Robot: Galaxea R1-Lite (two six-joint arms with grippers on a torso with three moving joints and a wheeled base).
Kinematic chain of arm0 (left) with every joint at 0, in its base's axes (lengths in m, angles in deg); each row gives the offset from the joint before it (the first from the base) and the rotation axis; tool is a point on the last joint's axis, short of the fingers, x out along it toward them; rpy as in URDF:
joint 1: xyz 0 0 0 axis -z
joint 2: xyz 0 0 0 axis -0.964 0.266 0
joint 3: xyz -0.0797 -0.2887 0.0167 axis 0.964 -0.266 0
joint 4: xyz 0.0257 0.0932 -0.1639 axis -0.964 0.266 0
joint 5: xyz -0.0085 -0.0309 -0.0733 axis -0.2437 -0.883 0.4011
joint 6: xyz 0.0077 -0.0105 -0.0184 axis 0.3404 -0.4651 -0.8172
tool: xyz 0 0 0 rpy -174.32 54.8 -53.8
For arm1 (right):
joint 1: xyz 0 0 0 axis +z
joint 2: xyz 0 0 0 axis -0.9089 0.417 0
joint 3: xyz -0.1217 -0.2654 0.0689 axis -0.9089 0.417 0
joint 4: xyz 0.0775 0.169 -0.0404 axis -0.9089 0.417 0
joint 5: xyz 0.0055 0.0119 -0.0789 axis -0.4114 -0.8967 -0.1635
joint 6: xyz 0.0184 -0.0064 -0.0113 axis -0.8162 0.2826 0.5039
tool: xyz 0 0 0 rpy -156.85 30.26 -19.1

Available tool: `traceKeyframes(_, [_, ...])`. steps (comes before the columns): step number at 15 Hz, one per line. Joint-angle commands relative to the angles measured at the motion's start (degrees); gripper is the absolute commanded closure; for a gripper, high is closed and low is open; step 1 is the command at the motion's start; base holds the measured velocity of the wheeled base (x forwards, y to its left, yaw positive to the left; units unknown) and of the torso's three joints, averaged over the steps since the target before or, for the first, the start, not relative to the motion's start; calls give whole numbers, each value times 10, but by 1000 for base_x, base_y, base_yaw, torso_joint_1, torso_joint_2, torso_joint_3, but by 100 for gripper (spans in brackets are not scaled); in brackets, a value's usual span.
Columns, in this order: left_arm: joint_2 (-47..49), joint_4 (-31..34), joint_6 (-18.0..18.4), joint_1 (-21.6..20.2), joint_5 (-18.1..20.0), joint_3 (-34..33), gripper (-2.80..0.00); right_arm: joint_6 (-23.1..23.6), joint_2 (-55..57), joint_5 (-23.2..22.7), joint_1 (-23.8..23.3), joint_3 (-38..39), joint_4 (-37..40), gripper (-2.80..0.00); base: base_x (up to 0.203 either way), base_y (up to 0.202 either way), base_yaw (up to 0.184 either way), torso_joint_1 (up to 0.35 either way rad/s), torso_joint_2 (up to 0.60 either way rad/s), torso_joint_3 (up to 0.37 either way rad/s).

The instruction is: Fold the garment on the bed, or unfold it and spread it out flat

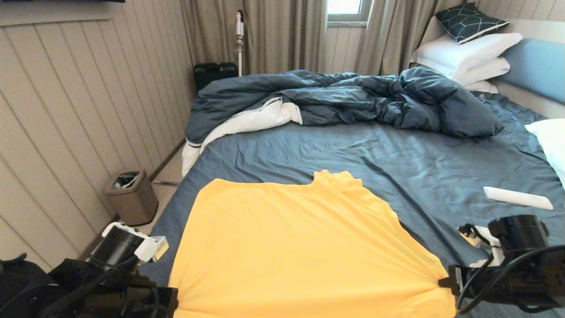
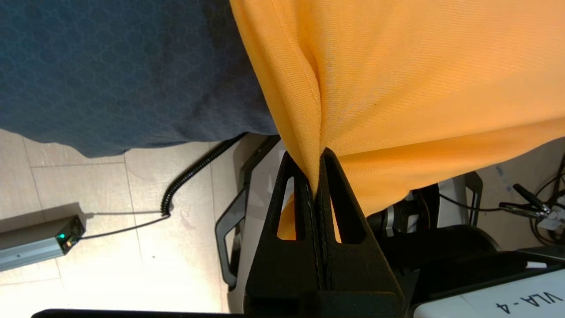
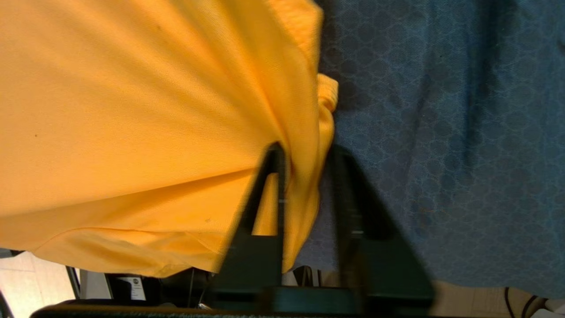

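Both arms low at the near edge: left gripper at about seven o'clock, fingers pinched tight with yellow cloth between. Right gripper at about four o'clock, fingers parted, fabric lying between them.

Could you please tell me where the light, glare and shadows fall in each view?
Head view: daylight blows out the window. Left wrist view: glare whitens the floor tiles. Right wrist view: the garment casts a dark shadow along its edge onto the bed.
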Motion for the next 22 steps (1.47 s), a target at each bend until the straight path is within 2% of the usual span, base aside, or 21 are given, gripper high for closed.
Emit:
traceKeyframes(1, [1,-2,-4,0,1,3,-280,-1,-1,-2,1,-1,-2,-280,0,0,0,0,0,0])
traceKeyframes(7, [-45,-2,-1,-15,-7,-3,-280,0,-33,-2,-14,-3,-3,-280,0,0,0,0,0,0])
traceKeyframes(11, [-149,26,2,-37,-8,3,-280,-2,-116,-3,-22,-10,3,-280,0,0,0,0,0,0])
traceKeyframes(12, [-183,47,5,-42,-8,9,-280,-2,-146,-3,-23,-13,12,0,0,0,0,0,0,0])
traceKeyframes(13, [-224,78,8,-47,-8,19,0,-2,-181,-3,-23,-19,31,0,0,0,0,0,0,0])
traceKeyframes(19, [-491,335,21,-69,-13,113,0,-3,-425,-7,-15,-90,287,0,0,0,0,0,0,0])
traceKeyframes(21, [-573,447,21,-70,-62,145,0,-2,-513,-7,20,-102,401,0,0,0,0,0,0,0])
traceKeyframes(22, [-614,499,20,-71,-96,162,0,-4,-557,-8,58,-107,462,0,0,0,0,0,0,0])
